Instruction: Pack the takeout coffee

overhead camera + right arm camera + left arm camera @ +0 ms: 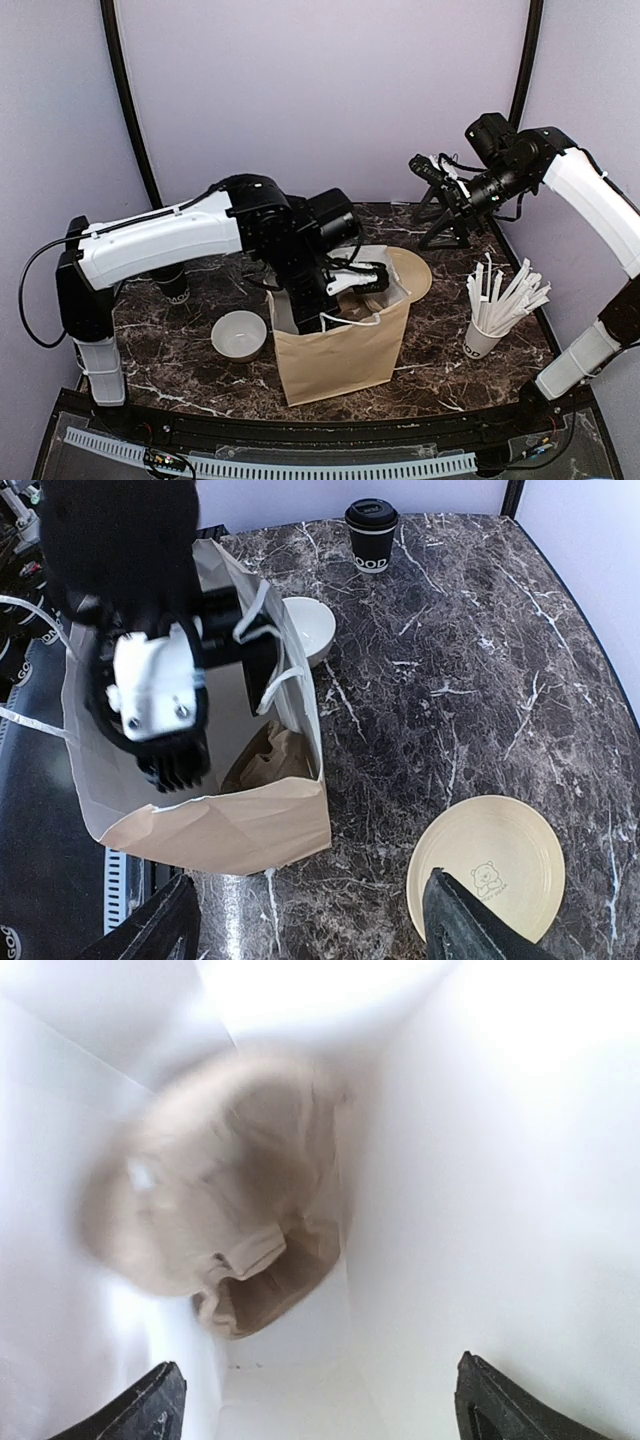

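Note:
The takeout coffee [371,535], a black cup with white lettering and a black lid, stands upright on the marble at the far left, partly hidden behind the left arm [172,287]. My left gripper [320,1410] is down inside the brown paper bag [340,355], open, nothing between its fingers. Below it lies a blurred crumpled tan paper bundle [220,1210], also seen in the bag's mouth [265,760]. My right gripper [312,925] hangs open and empty, high over the table at the back right [437,178].
A white bowl [240,335] sits left of the bag. A tan plate [418,272] lies behind the bag's right side. A white cup of straws [492,320] stands at the right. The bag's white handles [275,675] hang by the left wrist.

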`<act>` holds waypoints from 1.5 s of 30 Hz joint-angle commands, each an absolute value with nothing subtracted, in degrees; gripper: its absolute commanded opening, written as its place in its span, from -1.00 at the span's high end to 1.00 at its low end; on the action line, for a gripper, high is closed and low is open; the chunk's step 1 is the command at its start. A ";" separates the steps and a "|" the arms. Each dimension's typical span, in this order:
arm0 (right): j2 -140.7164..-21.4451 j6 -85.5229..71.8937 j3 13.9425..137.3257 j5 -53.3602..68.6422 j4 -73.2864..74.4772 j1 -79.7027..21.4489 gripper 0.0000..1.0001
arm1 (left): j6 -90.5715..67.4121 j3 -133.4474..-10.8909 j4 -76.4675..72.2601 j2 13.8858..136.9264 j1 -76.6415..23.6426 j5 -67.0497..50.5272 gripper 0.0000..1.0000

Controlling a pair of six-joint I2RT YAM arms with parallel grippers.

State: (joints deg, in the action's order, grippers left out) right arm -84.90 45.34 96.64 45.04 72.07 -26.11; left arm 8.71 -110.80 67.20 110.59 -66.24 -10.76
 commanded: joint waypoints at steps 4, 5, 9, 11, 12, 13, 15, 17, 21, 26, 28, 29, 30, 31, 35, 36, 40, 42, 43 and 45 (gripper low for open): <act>-85.03 45.60 97.45 46.53 72.68 -26.45 -0.54 | 10.19 -117.30 64.91 102.10 -66.53 -7.00 -0.98; -85.07 45.68 97.47 46.64 72.84 -26.46 -0.54 | 10.33 -117.84 64.00 101.40 -66.53 -6.79 -0.98; -85.17 45.66 97.34 46.76 72.77 -26.46 -0.54 | 10.67 -120.65 59.61 99.02 -66.53 -6.89 -0.98; -85.16 45.62 97.13 46.76 72.70 -26.50 -0.54 | 10.56 -120.01 56.18 97.40 -66.53 -7.00 -0.97; -85.12 45.57 97.02 46.76 72.60 -26.48 -0.54 | 10.66 -119.12 54.39 97.00 -66.49 -6.80 -0.98; -85.08 45.53 97.03 46.82 72.60 -26.46 -0.54 | 10.87 -118.84 53.87 96.45 -66.47 -6.48 -0.98; -85.01 45.41 97.18 46.97 72.51 -26.46 -0.54 | 10.92 -118.26 53.17 96.60 -66.11 -4.27 -0.97; -84.85 45.15 97.41 47.15 72.35 -26.54 -0.53 | 10.56 -118.02 53.20 97.24 -65.34 -4.10 -0.97; -84.15 44.18 99.09 47.17 72.22 -26.85 -0.50 | 8.26 -115.99 51.25 97.91 -63.00 -8.42 -0.95; -81.27 42.55 101.33 46.71 70.73 -27.83 -0.46 | 5.83 -114.36 46.59 98.54 -60.46 -12.60 -0.89; -79.84 40.58 99.83 44.09 67.60 -29.42 -0.45 | 5.17 -113.05 44.25 98.53 -59.52 -15.44 -0.88; -79.35 39.39 99.10 42.27 65.93 -30.36 -0.44 | 4.94 -112.35 43.03 98.48 -59.13 -17.33 -0.87; -79.21 38.54 98.75 40.71 64.83 -31.15 -0.43 | 4.84 -112.21 42.65 98.71 -58.95 -18.90 -0.87; -79.30 38.32 98.97 39.82 64.80 -31.88 -0.42 | 4.68 -112.10 41.86 98.88 -58.87 -19.47 -0.86; -80.22 40.80 102.11 42.06 69.04 -34.49 -0.31 | 3.33 -111.97 39.86 99.86 -58.32 -21.64 -0.85; -80.24 41.65 102.44 42.31 70.02 -35.54 -0.30 | 2.98 -111.75 39.35 99.94 -58.06 -22.59 -0.84; -79.35 45.36 101.43 42.28 72.38 -38.73 -0.29 | 0.90 -109.96 36.83 100.33 -57.12 -23.94 -0.84; -78.92 46.25 100.20 42.35 72.44 -39.54 -0.37 | 0.30 -109.05 35.71 100.57 -56.40 -24.04 -0.83; -78.74 46.54 99.33 42.51 72.31 -39.89 -0.43 | 0.24 -108.80 35.10 100.60 -56.11 -24.19 -0.82; -78.80 48.07 98.74 42.48 73.08 -40.91 -0.48 | -1.07 -108.10 34.48 100.79 -55.30 -24.60 -0.81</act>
State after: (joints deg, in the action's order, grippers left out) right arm -79.88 44.64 100.16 42.24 71.24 -39.35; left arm 1.39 -109.58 38.41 100.73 -56.90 -22.55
